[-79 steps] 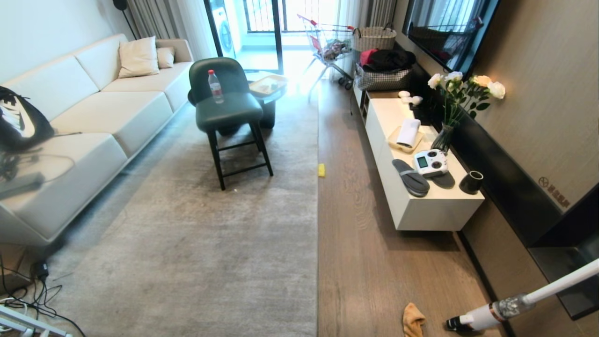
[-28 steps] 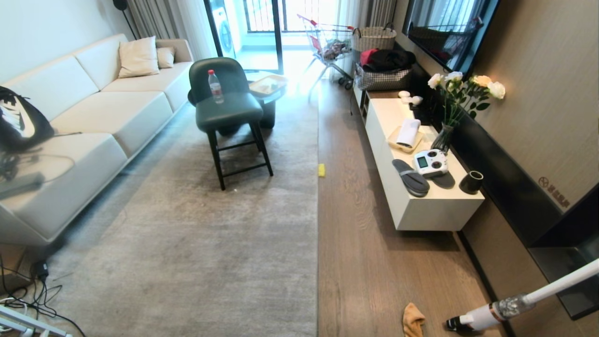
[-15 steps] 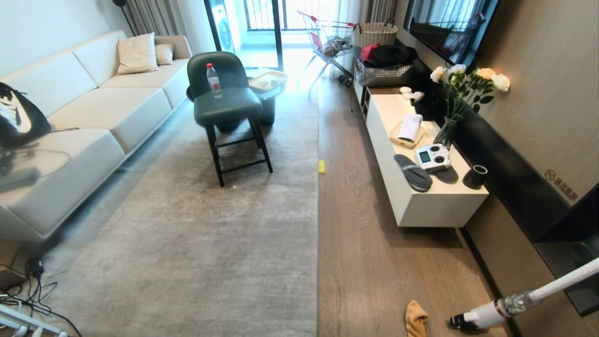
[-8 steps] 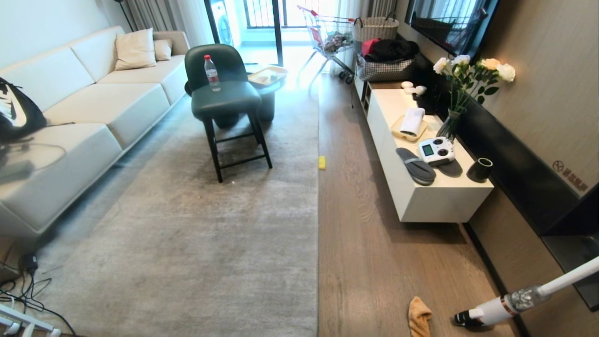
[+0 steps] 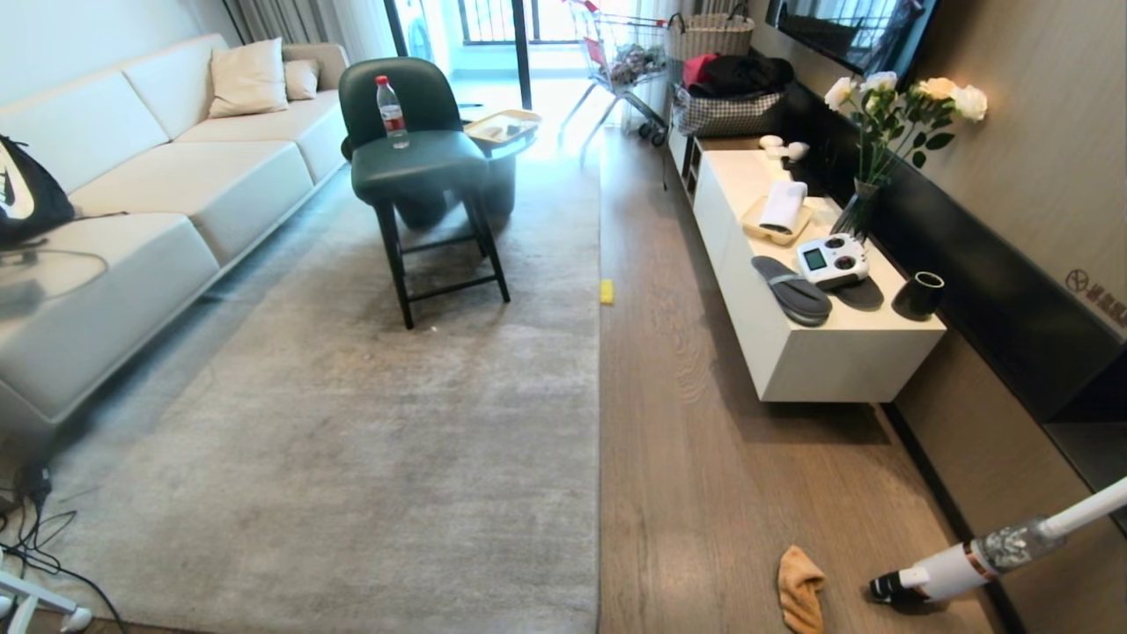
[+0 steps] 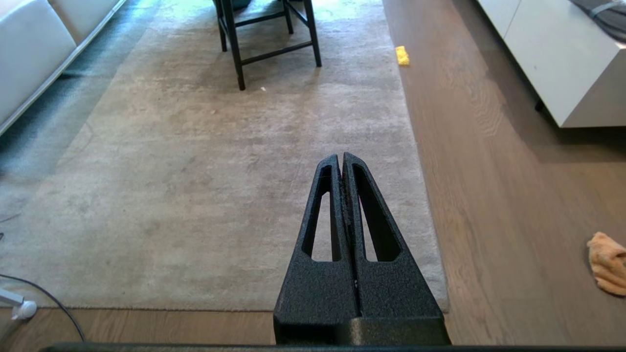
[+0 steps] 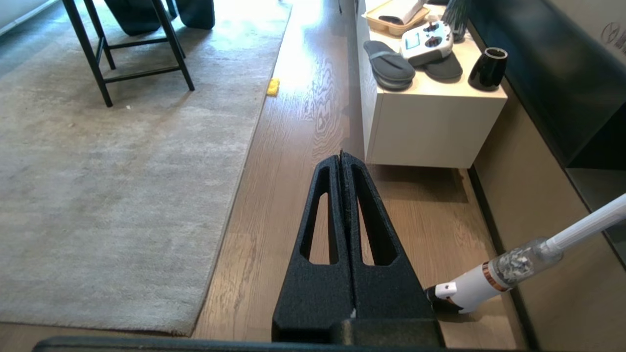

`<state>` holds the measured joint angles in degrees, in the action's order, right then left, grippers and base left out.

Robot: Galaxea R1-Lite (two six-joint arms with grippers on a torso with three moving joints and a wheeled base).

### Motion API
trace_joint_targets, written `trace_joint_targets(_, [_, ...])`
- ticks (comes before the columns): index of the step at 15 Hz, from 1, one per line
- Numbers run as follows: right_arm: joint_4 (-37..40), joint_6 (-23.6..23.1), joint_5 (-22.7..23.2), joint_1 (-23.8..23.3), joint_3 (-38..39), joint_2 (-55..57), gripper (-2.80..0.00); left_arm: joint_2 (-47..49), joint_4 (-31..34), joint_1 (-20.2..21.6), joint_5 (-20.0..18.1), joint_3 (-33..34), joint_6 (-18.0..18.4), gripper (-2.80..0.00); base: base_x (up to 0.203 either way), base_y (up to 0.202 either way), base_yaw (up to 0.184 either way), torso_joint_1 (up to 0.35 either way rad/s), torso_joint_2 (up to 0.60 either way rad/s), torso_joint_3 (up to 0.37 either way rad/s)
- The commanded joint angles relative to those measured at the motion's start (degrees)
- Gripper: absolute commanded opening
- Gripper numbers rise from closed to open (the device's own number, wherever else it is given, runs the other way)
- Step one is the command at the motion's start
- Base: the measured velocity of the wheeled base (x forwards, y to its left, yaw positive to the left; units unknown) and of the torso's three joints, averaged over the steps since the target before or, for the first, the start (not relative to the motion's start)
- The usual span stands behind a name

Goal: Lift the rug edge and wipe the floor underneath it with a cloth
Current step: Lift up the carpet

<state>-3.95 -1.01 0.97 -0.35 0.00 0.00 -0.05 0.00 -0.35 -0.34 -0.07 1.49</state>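
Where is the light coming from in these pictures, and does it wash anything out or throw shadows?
Head view: daylight from the balcony door at the far end bleaches the floor there; the white cabinet casts a dark shadow beneath. Right wrist view: glare streaks the planks near the yellow block. Left wrist view: the chair legs throw soft shadows on the rug.

The rug (image 5: 370, 423) is light grey; the floor (image 5: 704, 458) is grey-brown wood grain (dark veining). The cloth (image 5: 800, 588) is orange-tan, the small block (image 5: 607, 291) yellow, the chair (image 5: 416, 150) dark green.
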Motion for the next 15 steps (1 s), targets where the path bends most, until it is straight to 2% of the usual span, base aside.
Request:
trace_joint_targets(1, [-0.01, -0.04, 0.05, 0.00, 0.00, 0.00, -2.80, 0.05, 0.00, 0.00, -0.01, -0.01, 0.01, -2.80, 0.000, 0.000, 0.000, -0.150, 0.51, 0.359])
trace_joint_targets(9, [-0.01, -0.04, 0.00, 0.00, 0.00, 0.00, -2.80, 0.05, 0.00, 0.00, -0.01, 0.02, 0.01, -2.80, 0.000, 0.000, 0.000, -0.103, 0.47, 0.370])
trace_joint_targets(15, [-0.01, -0.04, 0.00, 0.00, 0.00, 0.00, -2.80, 0.05, 0.00, 0.00, -0.01, -0.01, 0.01, -2.80, 0.000, 0.000, 0.000, -0.019, 0.44, 0.413])
